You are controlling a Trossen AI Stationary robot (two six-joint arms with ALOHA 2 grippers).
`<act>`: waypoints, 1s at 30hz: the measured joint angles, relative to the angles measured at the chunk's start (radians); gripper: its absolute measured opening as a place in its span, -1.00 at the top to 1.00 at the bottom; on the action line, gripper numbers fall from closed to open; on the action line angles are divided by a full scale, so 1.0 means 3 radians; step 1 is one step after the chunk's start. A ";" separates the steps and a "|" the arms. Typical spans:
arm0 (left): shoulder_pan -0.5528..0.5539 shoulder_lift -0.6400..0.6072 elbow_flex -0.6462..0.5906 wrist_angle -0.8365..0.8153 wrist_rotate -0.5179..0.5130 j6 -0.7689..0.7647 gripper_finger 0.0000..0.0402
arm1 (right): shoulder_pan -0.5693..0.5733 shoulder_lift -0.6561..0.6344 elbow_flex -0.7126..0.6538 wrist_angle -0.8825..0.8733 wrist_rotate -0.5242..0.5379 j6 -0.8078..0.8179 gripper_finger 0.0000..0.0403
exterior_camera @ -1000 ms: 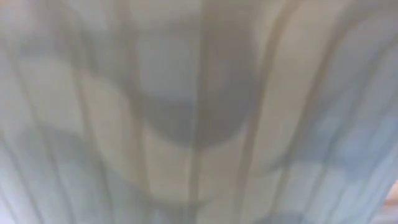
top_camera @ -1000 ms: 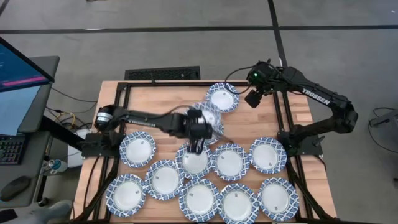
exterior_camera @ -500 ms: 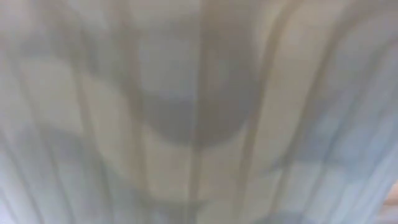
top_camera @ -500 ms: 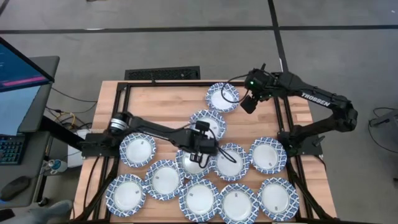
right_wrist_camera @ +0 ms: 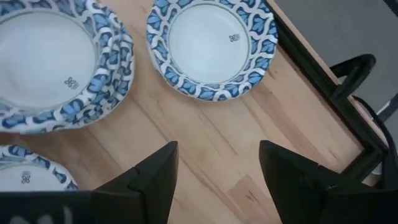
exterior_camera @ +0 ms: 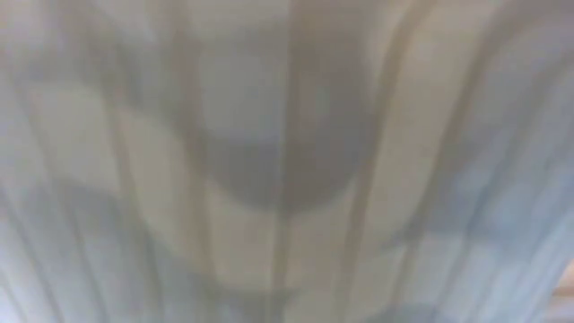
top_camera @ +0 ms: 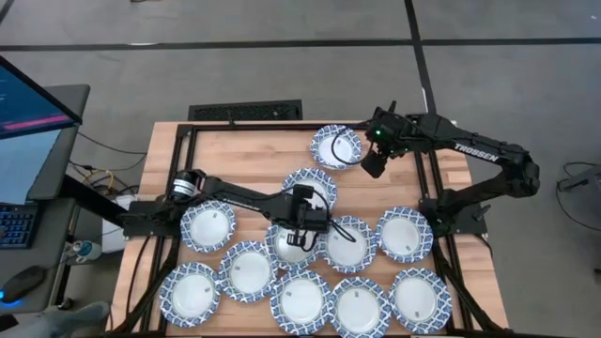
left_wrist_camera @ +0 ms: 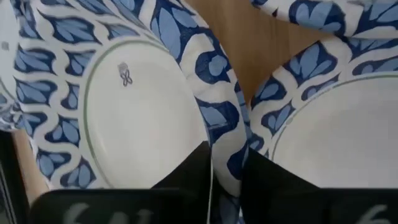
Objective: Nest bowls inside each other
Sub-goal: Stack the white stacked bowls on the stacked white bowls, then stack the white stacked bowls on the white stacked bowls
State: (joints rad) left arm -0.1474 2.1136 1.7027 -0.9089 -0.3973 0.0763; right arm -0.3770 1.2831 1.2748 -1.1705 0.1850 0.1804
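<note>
Now my left gripper point(top_camera: 297, 237) is down on a bowl in the middle of the table.

From above, I see bowls point(top_camera: 359, 305) spread over the wooden table point(top_camera: 244, 155): a near row along the table's edge, a second row behind it, one stack point(top_camera: 311, 187) farther back, and a lone bowl point(top_camera: 335, 147) at the far side. My left arm reaches in from the left, and its wrist view shows the dark fingers point(left_wrist_camera: 193, 168) set on either side of a patterned rim point(left_wrist_camera: 227, 155), nearly together. My right gripper point(top_camera: 372, 163) hangs just right of the far bowl, fingers point(right_wrist_camera: 155, 171) spread wide over bare wood, holding nothing. At table height I get only a blurred pale surface.
</note>
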 joint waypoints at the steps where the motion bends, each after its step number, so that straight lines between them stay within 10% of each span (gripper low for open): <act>1: -0.0001 0.0000 0.0000 -0.0005 -0.0009 -0.0011 0.68 | 0.0017 0.0003 -0.0035 -0.0001 -0.0001 -0.0015 -0.24; 21: -0.0049 -0.0126 0.0514 -0.0884 -0.0397 -0.0158 -0.13 | 0.0377 0.0005 -0.0891 0.1100 0.0025 -0.1282 -0.25; 30: -0.0130 -0.0774 0.0586 -0.0243 -0.0172 -0.0111 -0.17 | 0.0116 0.0229 -0.1097 0.1151 -0.0410 -0.1709 -0.25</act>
State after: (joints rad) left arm -0.1864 1.8815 1.8786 -0.9817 -0.4488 0.0431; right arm -0.3422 1.3517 0.9456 -0.8250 0.0621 -0.3324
